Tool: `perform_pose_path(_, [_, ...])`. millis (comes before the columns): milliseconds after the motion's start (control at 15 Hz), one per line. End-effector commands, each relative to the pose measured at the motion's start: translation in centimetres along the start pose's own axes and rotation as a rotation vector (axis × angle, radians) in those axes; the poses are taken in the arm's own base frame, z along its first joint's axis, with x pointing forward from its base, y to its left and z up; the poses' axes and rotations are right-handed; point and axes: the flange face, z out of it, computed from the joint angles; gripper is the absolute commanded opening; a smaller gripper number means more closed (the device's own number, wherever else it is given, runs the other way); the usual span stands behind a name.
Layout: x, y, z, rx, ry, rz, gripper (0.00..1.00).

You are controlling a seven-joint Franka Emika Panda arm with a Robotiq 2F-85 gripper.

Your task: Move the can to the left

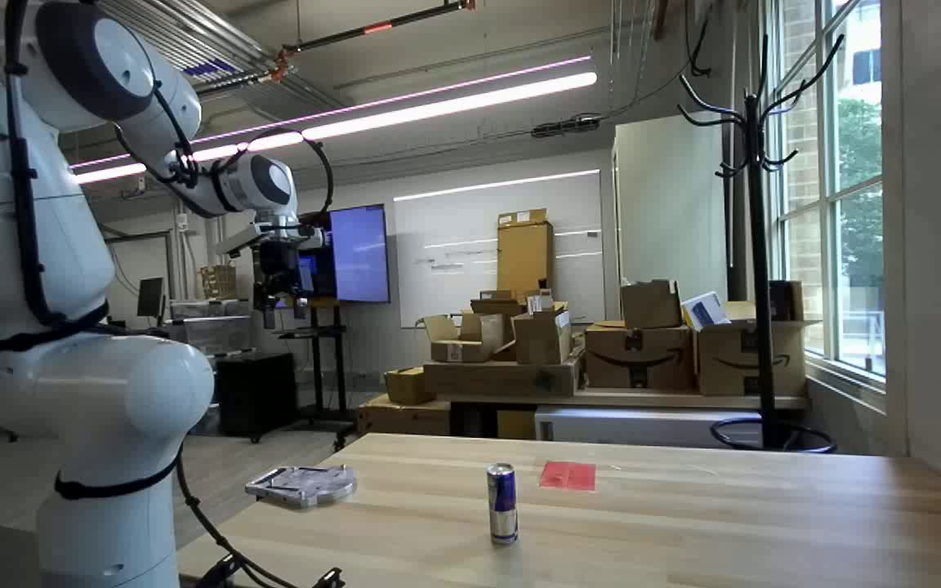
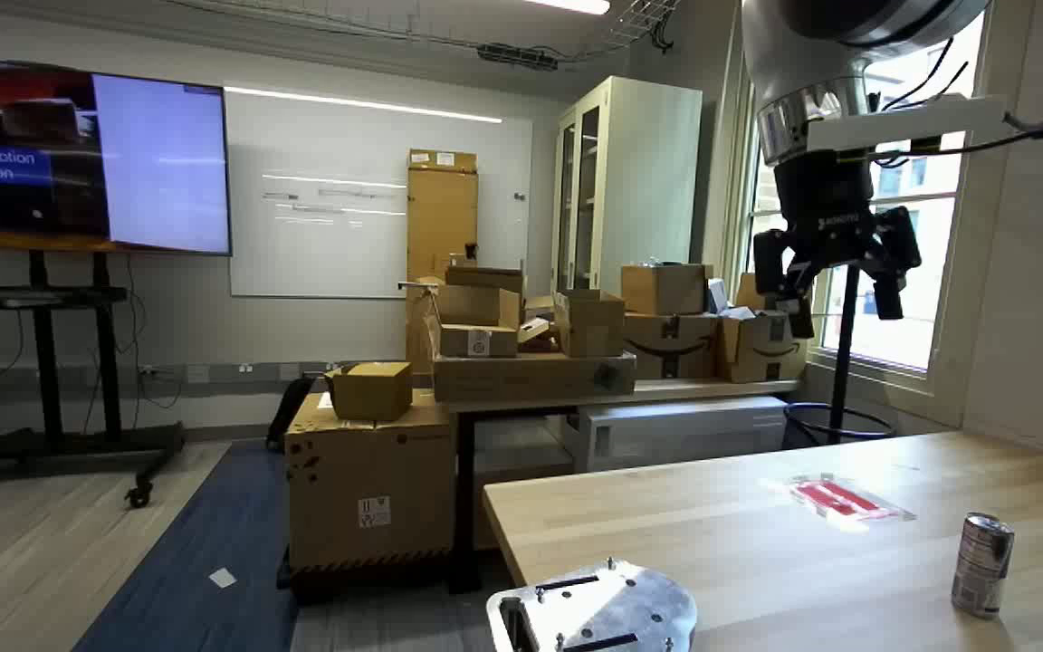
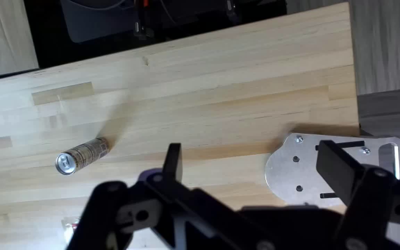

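can (image 1: pixel 502 504): we see it standing on its base on the table (image 1: pixel 683 523), dark blue above, with a paler band low down;
long axis: upright in both exterior views; in the wrist view, from above, we see it foreshortened and slanting, the silvery top at lower left, the base up and to the right;
silvery top: points straight up, away from the table; in the wrist view it faces us, pull tab showing;
shadow (image 3: pixel 118 119): runs from the can's base toward the upper edge of the wrist view;
red packet (image 1: pixel 568 476): flat on the table, near the can; in an exterior view it lies beyond the can and to its right;
metal plate (image 3: pixel 307 170): at the table's edge, well apart from the can; in the wrist view one end reaches past that edge;
gripper (image 2: pixel 845 310): fingers spread wide apart, tips downward in an exterior view, holding nothing that we can see; in the wrist view the can lies to the left of both fingers, well apart;
arm (image 1: pixel 144 384): at the left in an exterior view, bent, the gripper hanging from its end;
cardboard boxes (image 1: pixel 638 343): piled past the table, in front of a whiteboard (image 1: pixel 438 233);
coat stand (image 1: pixel 760 269): black, beside the window (image 1: pixel 860 245)
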Motion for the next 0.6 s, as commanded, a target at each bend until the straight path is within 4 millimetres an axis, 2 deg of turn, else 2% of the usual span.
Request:
perform_pose_path(0, [0.01,0.0,-0.04,0.0,-0.001,0.0,1.0])
perform_pose_path(533, [0.44,0.19,0.13,-0.007,0.001,0.018,1.0])
